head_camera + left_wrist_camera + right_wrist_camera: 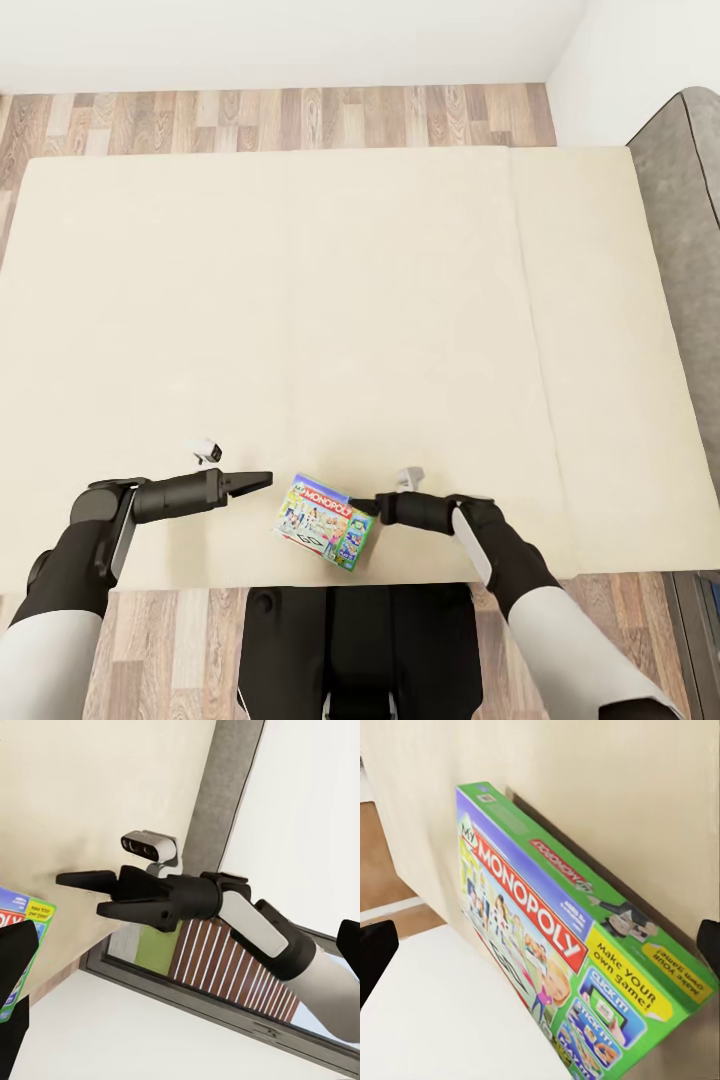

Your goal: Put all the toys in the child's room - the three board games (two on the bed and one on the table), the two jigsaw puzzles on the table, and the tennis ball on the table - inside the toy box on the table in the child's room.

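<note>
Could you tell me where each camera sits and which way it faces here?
Head view: on the head, looking down at the bed, the board game, both arms and the trunk.
Left wrist view: near the left gripper, facing the right gripper and its arm.
Right wrist view: near the right gripper, facing the board game from close by.
All three share the board game and the bed.
</note>
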